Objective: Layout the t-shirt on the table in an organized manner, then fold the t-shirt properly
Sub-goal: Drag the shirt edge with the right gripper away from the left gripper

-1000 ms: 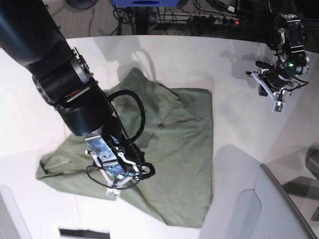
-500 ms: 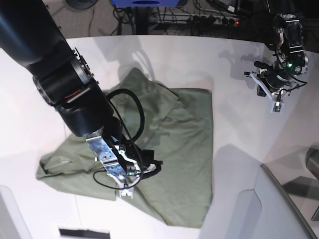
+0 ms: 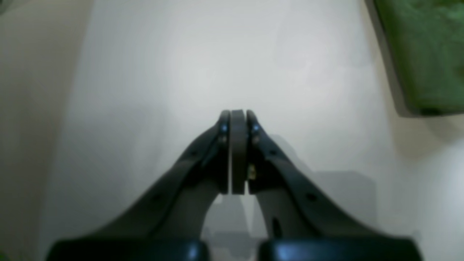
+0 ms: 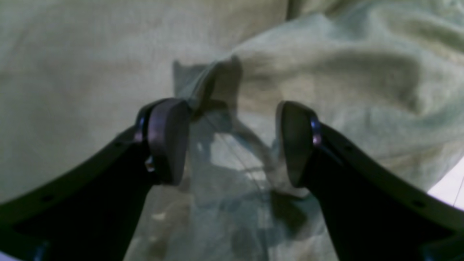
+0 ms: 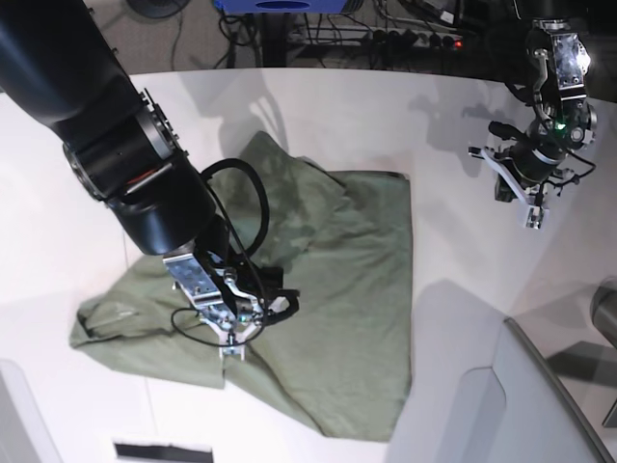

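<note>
The olive-green t-shirt point(image 5: 357, 260) lies crumpled on the white table point(image 5: 386, 116), with one sleeve pointing to the far side and a bunched part at the left. My right gripper point(image 5: 234, 345) hangs low over the shirt's near left part. In the right wrist view it point(image 4: 232, 141) is open, and a raised ridge of cloth point(image 4: 250, 137) runs between the two pads point(image 4: 168, 141). My left gripper point(image 5: 533, 214) hovers above bare table at the far right, away from the shirt. Its fingers point(image 3: 238, 119) are shut with nothing between them, and a shirt corner point(image 3: 424, 54) shows at the upper right.
A grey angled panel point(image 5: 540, 405) rises at the near right corner. A dark strip point(image 5: 162, 450) lies by the near edge. Cables and a power strip point(image 5: 424, 39) sit beyond the curved far edge. A black cable loop point(image 5: 253, 207) hangs off the right arm.
The right gripper, still open, first slid slightly right and then drew back toward the far side over the cloth. The left gripper drifted slightly toward the near side, staying shut.
</note>
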You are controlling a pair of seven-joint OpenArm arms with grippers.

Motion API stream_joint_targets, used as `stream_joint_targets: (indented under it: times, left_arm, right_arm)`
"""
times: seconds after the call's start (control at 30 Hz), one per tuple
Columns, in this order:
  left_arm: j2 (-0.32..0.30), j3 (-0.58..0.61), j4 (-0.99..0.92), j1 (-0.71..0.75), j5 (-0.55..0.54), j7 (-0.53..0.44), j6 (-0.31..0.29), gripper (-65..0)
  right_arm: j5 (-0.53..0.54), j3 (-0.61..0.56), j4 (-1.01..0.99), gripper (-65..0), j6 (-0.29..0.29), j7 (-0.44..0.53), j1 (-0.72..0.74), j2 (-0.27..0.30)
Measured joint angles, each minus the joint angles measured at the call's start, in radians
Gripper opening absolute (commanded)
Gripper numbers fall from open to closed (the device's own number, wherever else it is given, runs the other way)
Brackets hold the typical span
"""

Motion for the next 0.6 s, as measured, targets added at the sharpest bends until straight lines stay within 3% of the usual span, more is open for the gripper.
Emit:
stream_joint_targets:
  times: [0.17,0.33,0.47,0.5,0.57,0.6]
  left_arm:
    - [0.006,0.0,0.002,0.003,0.003,0.0,0.0,-65.0]
    - [0.007,0.0,0.001,0.003,0.003,0.0,0.0,-65.0]
    - [0.007,-0.003,0.001,0.005,0.003,0.0,0.0,-65.0]
    - [0.006,-0.003,0.001,0.01,0.003,-0.001,0.0,-65.0]
    - [0.005,-0.003,0.001,0.021,0.003,0.0,0.0,-65.0]
    - [0.005,-0.003,-0.001,0.024,0.003,0.003,0.0,-65.0]
  right_arm:
    - [0.056,0.0,0.003,-29.0,0.0,0.01,0.006,-0.003]
    - [0.061,0.0,0.002,-48.5,0.0,0.01,0.003,-0.003]
    - [0.06,0.0,0.002,-46.7,0.0,0.011,-0.01,-0.002]
    - [0.06,0.0,0.002,-49.2,0.0,0.011,-0.016,-0.002]
    - [0.06,0.0,0.006,-63.0,0.0,0.018,-0.029,-0.002]
    - [0.059,0.0,0.01,-65.0,0.0,0.021,-0.032,-0.002]
